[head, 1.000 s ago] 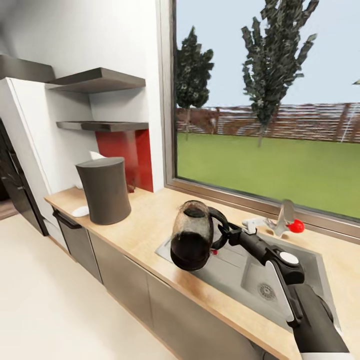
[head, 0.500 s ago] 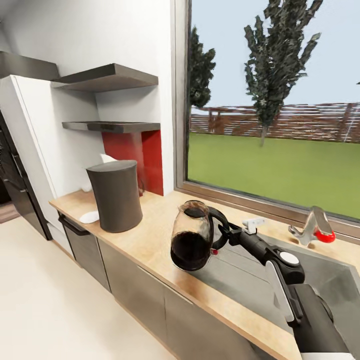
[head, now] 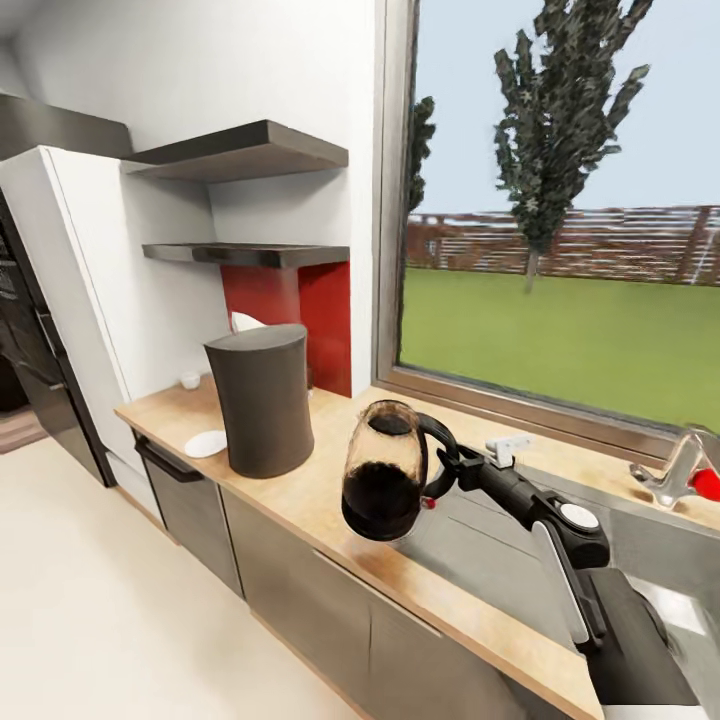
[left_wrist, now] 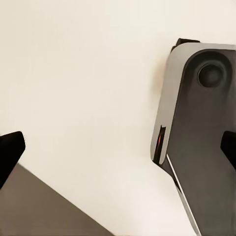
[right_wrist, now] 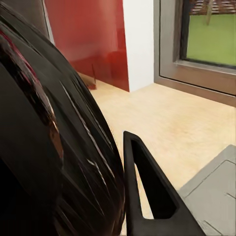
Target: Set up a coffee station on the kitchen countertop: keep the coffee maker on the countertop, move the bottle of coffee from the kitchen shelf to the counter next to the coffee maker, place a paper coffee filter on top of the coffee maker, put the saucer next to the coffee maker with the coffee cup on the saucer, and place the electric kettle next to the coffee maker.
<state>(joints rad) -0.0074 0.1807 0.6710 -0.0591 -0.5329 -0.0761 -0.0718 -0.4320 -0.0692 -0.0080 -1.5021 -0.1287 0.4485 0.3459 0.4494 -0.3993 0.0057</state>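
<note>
Now right jaws (head: pixel 447 470) pinching electric kettle (head: pixel 385 470) handle, above kitchen countertop (head: pixel 300 495), left jaws' state unclear

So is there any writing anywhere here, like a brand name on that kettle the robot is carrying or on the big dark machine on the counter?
None can be read.
The electric kettle, held by the right gripper: no label or markings show.
The coffee maker: plain dark surface, no brand or numbers.
The white disc on the right arm: blank.
The kitchen shelf and the red wall panel: no text or signs.
</note>
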